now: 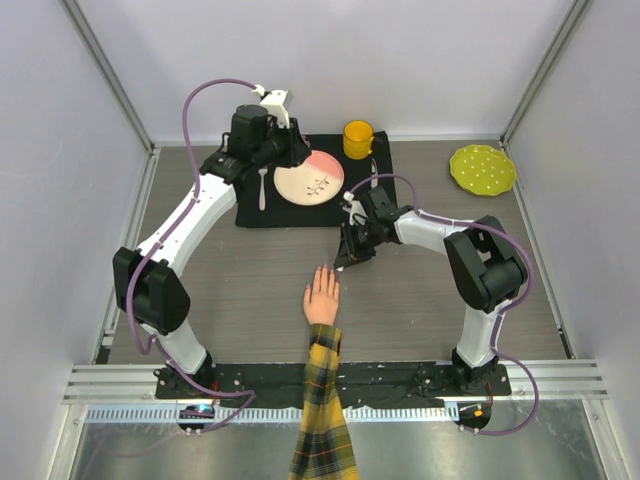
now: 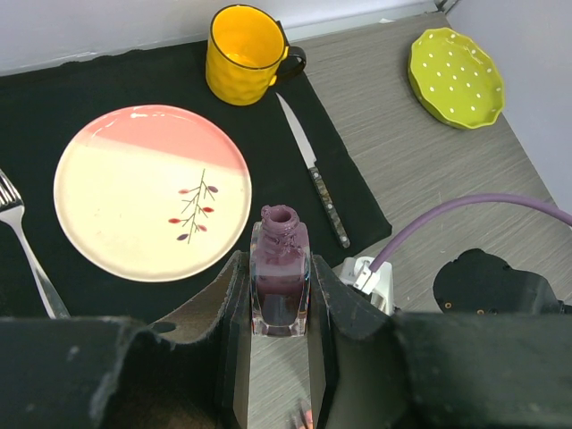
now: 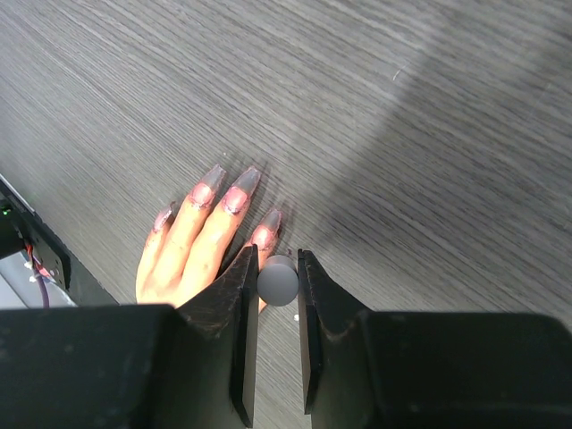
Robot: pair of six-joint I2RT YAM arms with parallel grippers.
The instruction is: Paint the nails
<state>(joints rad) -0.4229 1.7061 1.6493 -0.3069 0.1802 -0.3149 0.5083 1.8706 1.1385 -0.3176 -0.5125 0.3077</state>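
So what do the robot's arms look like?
They match. The left arm and right arm are white tubes joined by chunky black joints. A thin purple cable loops along each one. The left tool and right tool each have two flat black fingers.

Pale peach mannequin hand (image 1: 322,297), nails (image 3: 245,182) purplish-pink, sleeve (image 1: 325,420) yellow-black plaid; polish bottle (image 2: 281,277) purple, cap (image 3: 278,279) pale grey; plate (image 2: 152,188) cream and pink with red-purple sprig; mug (image 2: 244,55) yellow, black-rimmed; dish (image 1: 483,170) at 2 o'clock — lime green, white-dotted — on grey wood-grain table (image 3: 402,161); mat (image 2: 54,98) black.
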